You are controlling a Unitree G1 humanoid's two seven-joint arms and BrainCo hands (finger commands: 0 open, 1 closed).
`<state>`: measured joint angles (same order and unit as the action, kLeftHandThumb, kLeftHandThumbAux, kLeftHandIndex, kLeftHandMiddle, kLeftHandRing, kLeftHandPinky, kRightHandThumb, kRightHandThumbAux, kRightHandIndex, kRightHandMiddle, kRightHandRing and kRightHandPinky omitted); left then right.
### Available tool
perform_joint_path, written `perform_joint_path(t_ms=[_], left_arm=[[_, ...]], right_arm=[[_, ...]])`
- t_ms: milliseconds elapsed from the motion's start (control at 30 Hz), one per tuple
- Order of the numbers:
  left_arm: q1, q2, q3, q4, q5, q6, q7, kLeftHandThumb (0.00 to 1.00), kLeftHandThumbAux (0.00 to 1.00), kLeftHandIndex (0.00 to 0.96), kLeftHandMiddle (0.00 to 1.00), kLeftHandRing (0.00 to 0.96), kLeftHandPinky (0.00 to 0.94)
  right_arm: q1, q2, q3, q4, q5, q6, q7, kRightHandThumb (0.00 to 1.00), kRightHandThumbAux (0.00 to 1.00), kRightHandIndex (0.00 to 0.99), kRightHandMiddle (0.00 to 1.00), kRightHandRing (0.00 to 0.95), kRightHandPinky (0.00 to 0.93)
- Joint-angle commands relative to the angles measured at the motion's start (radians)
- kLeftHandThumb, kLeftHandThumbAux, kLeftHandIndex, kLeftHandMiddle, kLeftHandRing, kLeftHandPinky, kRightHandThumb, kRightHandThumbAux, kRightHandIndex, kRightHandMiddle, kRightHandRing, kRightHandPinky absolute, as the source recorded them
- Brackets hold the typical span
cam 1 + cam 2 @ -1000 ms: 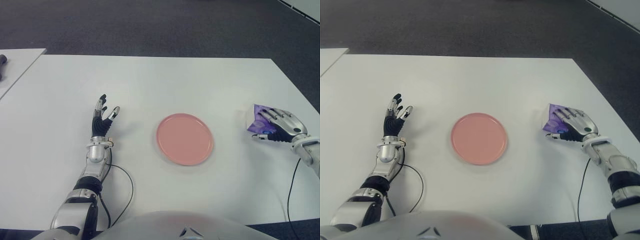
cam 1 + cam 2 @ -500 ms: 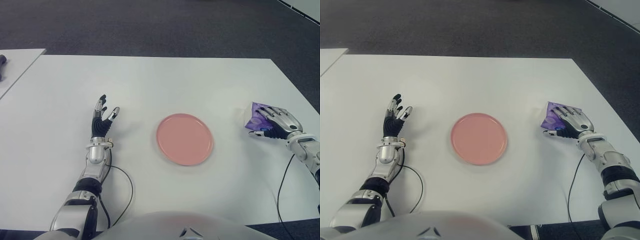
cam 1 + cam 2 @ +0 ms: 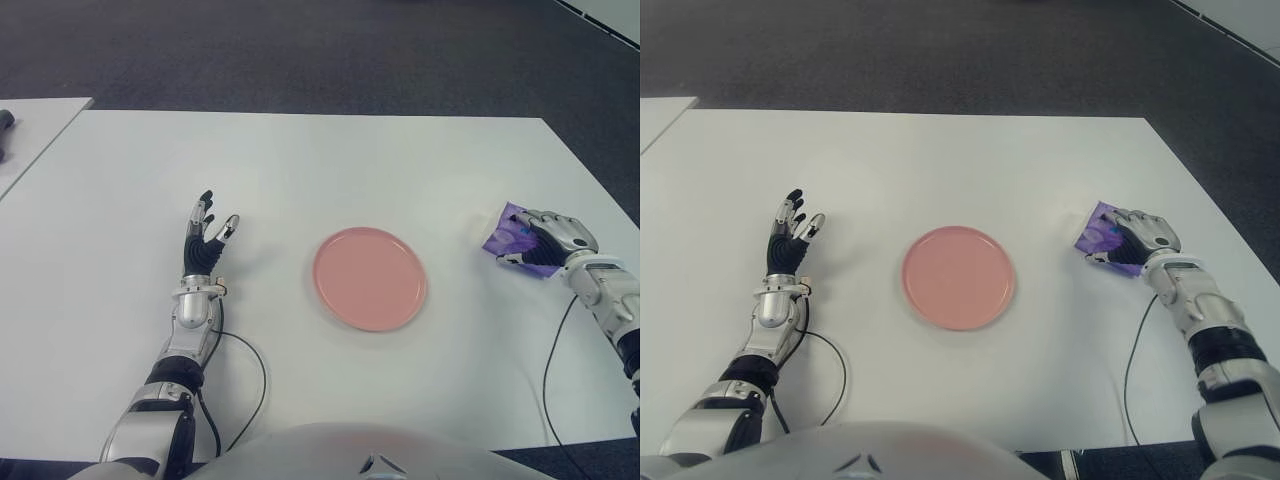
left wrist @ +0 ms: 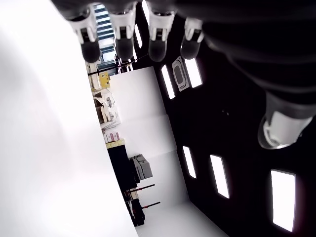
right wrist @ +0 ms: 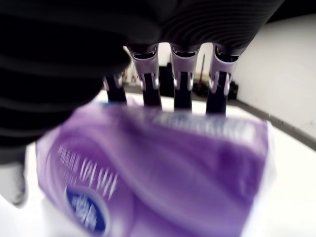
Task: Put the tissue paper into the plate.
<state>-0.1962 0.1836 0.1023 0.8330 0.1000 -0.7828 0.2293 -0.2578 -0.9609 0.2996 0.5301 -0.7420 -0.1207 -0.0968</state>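
A purple tissue pack (image 3: 503, 233) lies on the white table (image 3: 330, 170) to the right of the pink plate (image 3: 370, 277). My right hand (image 3: 545, 238) covers the pack from the right. In the right wrist view its fingers (image 5: 180, 81) curl over the far edge of the tissue pack (image 5: 163, 168) and the thumb is off to the left of it. The plate holds nothing. My left hand (image 3: 207, 235) shows left of the plate, fingers spread and holding nothing.
The table's right edge runs close behind my right hand. A second white table (image 3: 40, 125) stands at the far left with a dark object (image 3: 5, 122) on it. Black cables (image 3: 250, 380) trail from both wrists along the front of the table.
My right hand has curled tighter over the tissue pack and shifted it a little left, toward the plate. The left hand has not moved.
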Motion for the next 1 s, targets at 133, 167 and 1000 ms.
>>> perform_joint_path(t_ms=[133,167,1000], left_arm=[[0.038,-0.008,-0.003,0.038,-0.005,0.008,-0.023,0.0,0.444,0.0,0.0,0.0,0.0],[0.038,-0.007,-0.004,0.039,-0.005,0.008,-0.024,0.0,0.442,0.0,0.0,0.0,0.0],[0.043,-0.02,-0.001,0.013,0.0,0.032,-0.007,0.0,0.442,0.0,0.0,0.0,0.0]], right_arm=[[0.159,0.147,-0.022,-0.074,0.049,0.084,-0.017,0.947,0.658,0.39,0.449,0.522,0.604],[0.151,0.159,-0.023,-0.038,0.05,0.076,-0.037,0.948,0.659,0.393,0.45,0.525,0.614],[0.144,0.217,-0.039,0.033,0.077,-0.053,-0.154,0.951,0.662,0.373,0.483,0.533,0.773]])
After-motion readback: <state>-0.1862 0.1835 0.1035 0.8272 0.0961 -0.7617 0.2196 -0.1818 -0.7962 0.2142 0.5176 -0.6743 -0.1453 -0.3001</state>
